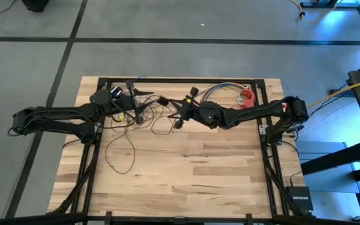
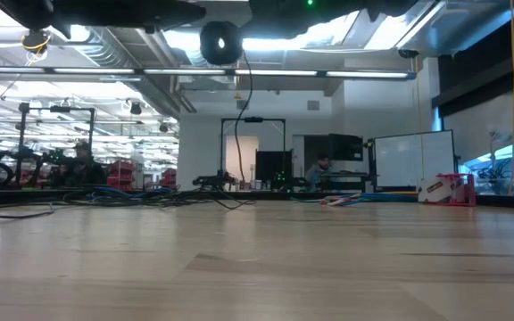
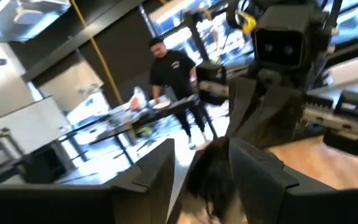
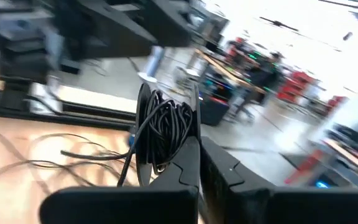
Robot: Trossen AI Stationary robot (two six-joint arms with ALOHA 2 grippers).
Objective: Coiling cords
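The cords are one thin dark wire. Part of it is wound into a small coil held above the table's far middle, and the rest lies in loose loops on the wood. My right gripper reaches in from the right and is shut on the coil's spool. My left gripper faces it from the left and is open. Its fingers stand on either side of the dark bundle; I cannot tell if they touch it. In the low view a round black puck hangs high, with wire dropping from it. My right gripper pinches the thin rim of the coil's spool between its two fingers. The fingers lie level and come from the table's right. The coil is held at the fingertips, and slack strands trail from it down to the table.
A bundle of multicoloured wires and a red roll lie at the far right of the table. A yellow cable runs off past the right edge. A person stands beyond the table. Bare wood fills the near half.
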